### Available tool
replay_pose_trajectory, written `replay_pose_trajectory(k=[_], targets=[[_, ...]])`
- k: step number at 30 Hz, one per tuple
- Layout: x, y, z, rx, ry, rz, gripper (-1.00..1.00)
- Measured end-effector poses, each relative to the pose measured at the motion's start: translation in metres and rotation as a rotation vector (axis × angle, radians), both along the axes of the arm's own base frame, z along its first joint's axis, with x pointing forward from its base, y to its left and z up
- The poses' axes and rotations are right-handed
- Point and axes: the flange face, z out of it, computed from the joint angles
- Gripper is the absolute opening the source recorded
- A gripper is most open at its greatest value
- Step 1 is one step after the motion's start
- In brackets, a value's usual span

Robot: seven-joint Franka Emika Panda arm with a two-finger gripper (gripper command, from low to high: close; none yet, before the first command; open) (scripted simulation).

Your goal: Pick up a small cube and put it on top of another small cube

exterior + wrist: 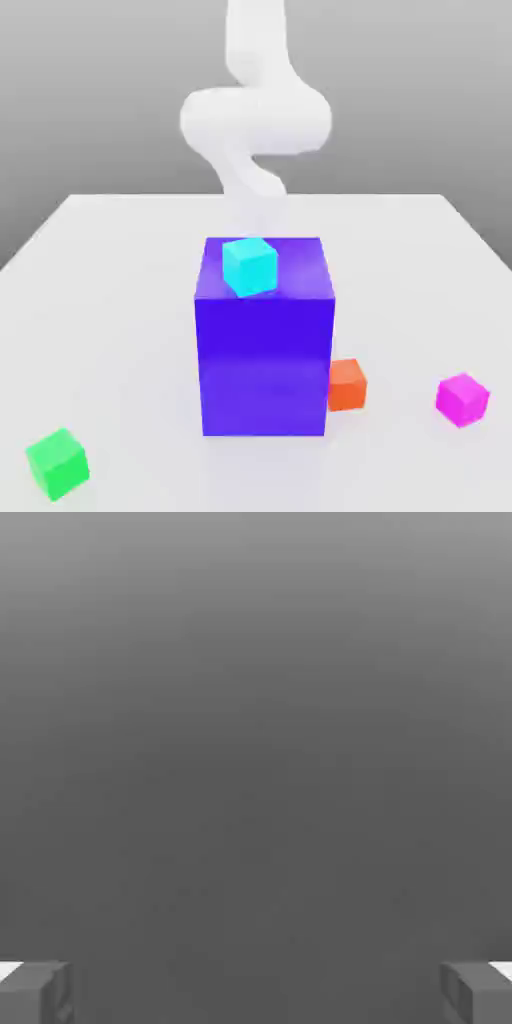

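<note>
The small magenta cube [462,399], matte and plain, is seen on the table [120,300] at the near side, on the exterior view's right, well apart from the green cube [57,463] at the near left. Between them a tall glossy blue-purple block [265,350] is topped by a cyan cube [249,266]; an orange cube [346,384] is partly hidden behind its right edge. The white arm [256,120] is cut off above. In the hand view the gripper [256,992] is spread wide, its grey fingers [35,992] clipped at the corners against plain grey.
</note>
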Motion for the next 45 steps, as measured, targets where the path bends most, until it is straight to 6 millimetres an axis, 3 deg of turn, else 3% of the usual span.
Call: replay_pose_trajectory(k=[6,13,19,24,29,34,35,41,45], targets=[[0.052,0.064,-0.096,-0.151,0.131,0.356,0.0],[0.068,0.146,-0.215,-0.323,0.251,0.774,0.0],[0.047,0.209,-0.319,-0.471,0.335,1.14,0.0],[0.004,0.255,-0.403,-0.601,0.39,1.468,0.0],[-0.036,0.27,-0.48,-0.71,0.444,1.738,0.0],[-0.041,0.271,-0.539,-0.722,0.449,1.77,0.0],[-0.042,0.271,-0.546,-0.722,0.449,1.771,-1.0],[-0.042,0.271,-0.55,-0.722,0.452,1.772,-1.0],[-0.041,0.271,-0.517,-0.723,0.451,1.772,-1.0]])
